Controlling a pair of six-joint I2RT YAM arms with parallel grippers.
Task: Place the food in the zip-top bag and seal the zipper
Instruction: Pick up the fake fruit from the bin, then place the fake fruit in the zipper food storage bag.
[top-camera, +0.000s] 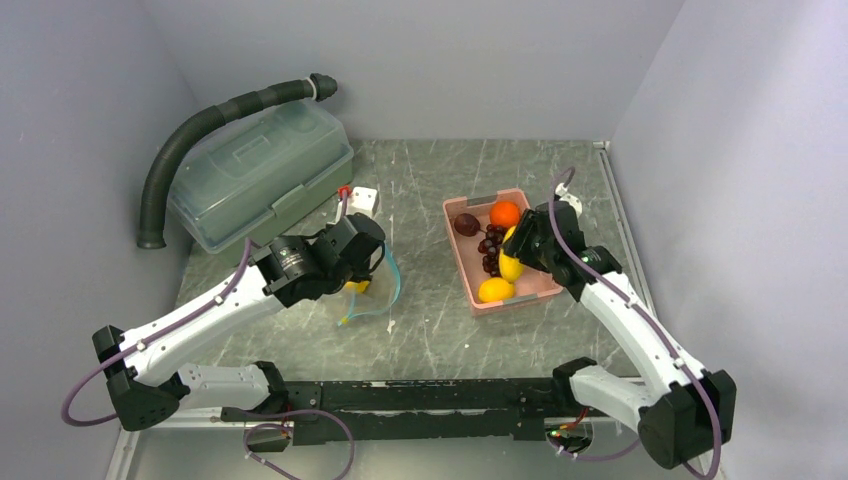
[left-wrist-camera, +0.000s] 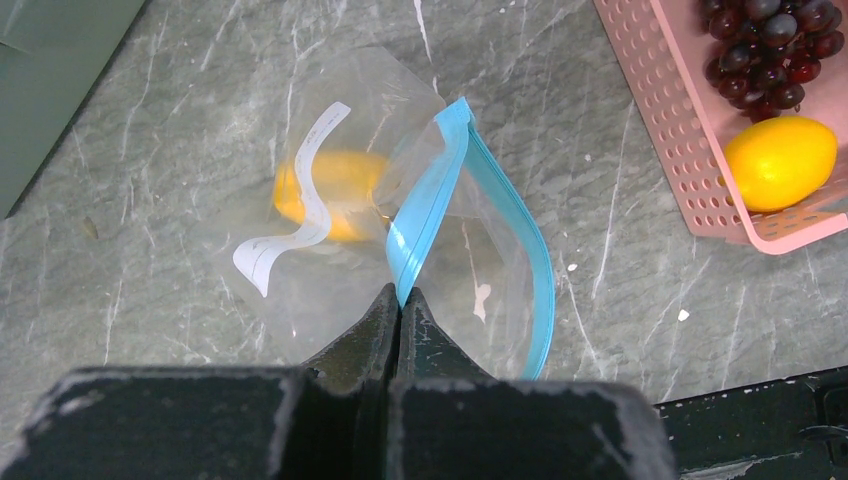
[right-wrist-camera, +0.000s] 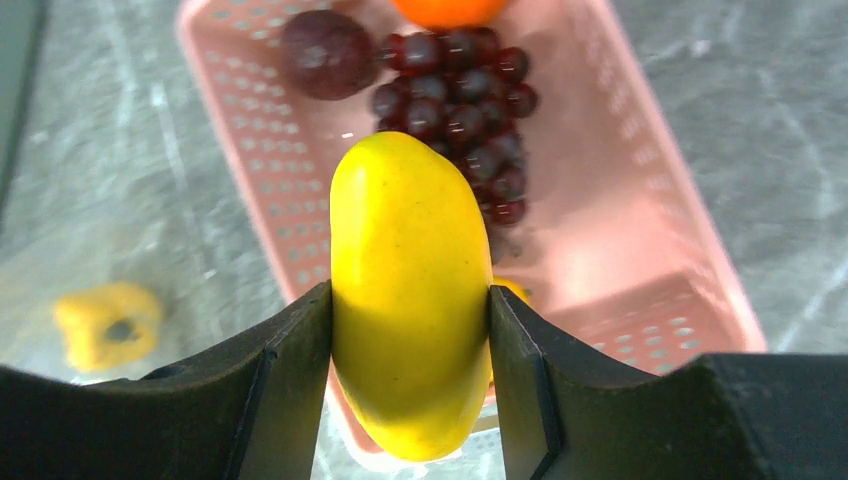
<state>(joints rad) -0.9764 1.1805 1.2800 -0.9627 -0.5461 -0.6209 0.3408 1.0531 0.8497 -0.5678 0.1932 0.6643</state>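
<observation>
- Yellow: bell pepper (left-wrist-camera: 335, 190) inside zip-top bag (left-wrist-camera: 330, 295).
- Pinches zipper (left-wrist-camera: 430, 200) in closed left gripper (left-wrist-camera: 400, 300).
- Clamps mango (right-wrist-camera: 410, 250) in right gripper (right-wrist-camera: 408, 300), over basket (right-wrist-camera: 640, 220).
- Leaves orange (top-camera: 505, 213), grapes (right-wrist-camera: 460, 110), sealing.

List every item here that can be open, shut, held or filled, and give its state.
left gripper: shut on zipper
right gripper: shut on mango
zipper: unsealed
bag: mouth open, one yellow bell pepper inside
basket: holds orange, grapes, plum, lemon
box: lid closed
</observation>
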